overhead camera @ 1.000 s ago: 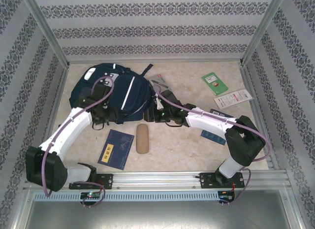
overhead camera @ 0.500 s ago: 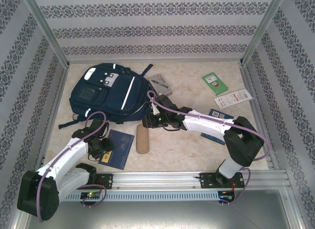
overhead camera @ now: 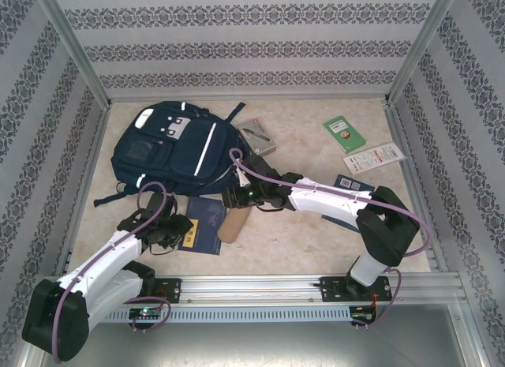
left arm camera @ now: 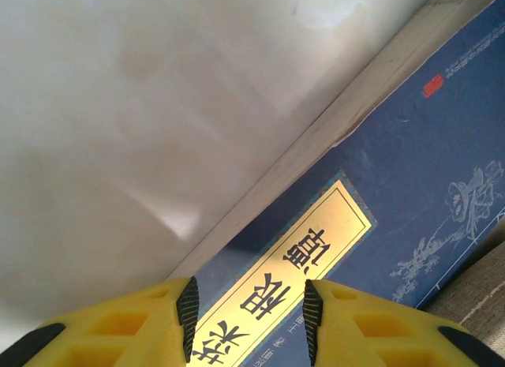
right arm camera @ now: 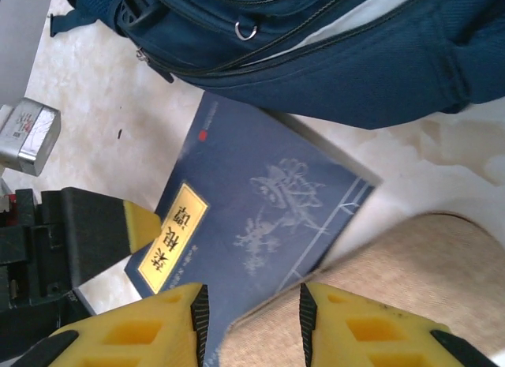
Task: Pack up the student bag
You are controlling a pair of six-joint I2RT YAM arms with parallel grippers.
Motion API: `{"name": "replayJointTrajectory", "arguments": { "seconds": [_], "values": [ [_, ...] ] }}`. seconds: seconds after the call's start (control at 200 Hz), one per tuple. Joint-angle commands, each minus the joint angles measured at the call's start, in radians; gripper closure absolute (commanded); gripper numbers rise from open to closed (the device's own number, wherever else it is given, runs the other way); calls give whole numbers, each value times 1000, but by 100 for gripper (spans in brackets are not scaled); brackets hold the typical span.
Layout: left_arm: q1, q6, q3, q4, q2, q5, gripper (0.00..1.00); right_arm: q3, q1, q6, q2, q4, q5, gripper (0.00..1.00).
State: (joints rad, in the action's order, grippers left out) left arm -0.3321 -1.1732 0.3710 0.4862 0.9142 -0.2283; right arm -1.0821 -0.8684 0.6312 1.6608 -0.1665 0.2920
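Since a second ago the left arm has been drawn back to the near side, and the blue book [overhead camera: 207,221] and tan case [overhead camera: 233,223] have been slewed together. The left gripper [overhead camera: 172,229] is lowered at the book's near-left corner and the right gripper [overhead camera: 236,202] over the case's far end. Both are partly parted, and whether either grips cannot be told. The student bag [overhead camera: 177,150] lies far left on the worktop [overhead camera: 300,241] and is cut off in the right wrist view.

There was one backpack [overhead camera: 170,150], one tan pouch [overhead camera: 230,227], one leaflet [overhead camera: 372,156], one grey box [overhead camera: 256,134], one green book [overhead camera: 345,134] and at least two blue books [overhead camera: 203,221].
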Motion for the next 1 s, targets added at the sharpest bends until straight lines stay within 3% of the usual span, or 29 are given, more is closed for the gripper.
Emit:
{"name": "replayJointTrajectory", "arguments": {
  "seconds": [0.0, 0.275, 0.56, 0.779, 0.999],
  "values": [
    [-18, -61, 1, -40, 23, 31, 57, -68, -29, -16, 71, -20, 59, 63],
    [-23, -20, 17, -49, 78, 22, 57, -151, -65, 18, 222, -51, 137, 65],
    [-31, -22, -8, -90, 79, 10, 56, -32, 9, -16, 174, -172, 68, 66],
    [-137, -153, -30, -188, 107, 56, 56, -4, 51, -64, 106, -260, -5, 61],
    [-234, -175, 27, -98, 96, 146, 56, 13, 31, 28, 97, -203, 38, 56]
  ]
}}
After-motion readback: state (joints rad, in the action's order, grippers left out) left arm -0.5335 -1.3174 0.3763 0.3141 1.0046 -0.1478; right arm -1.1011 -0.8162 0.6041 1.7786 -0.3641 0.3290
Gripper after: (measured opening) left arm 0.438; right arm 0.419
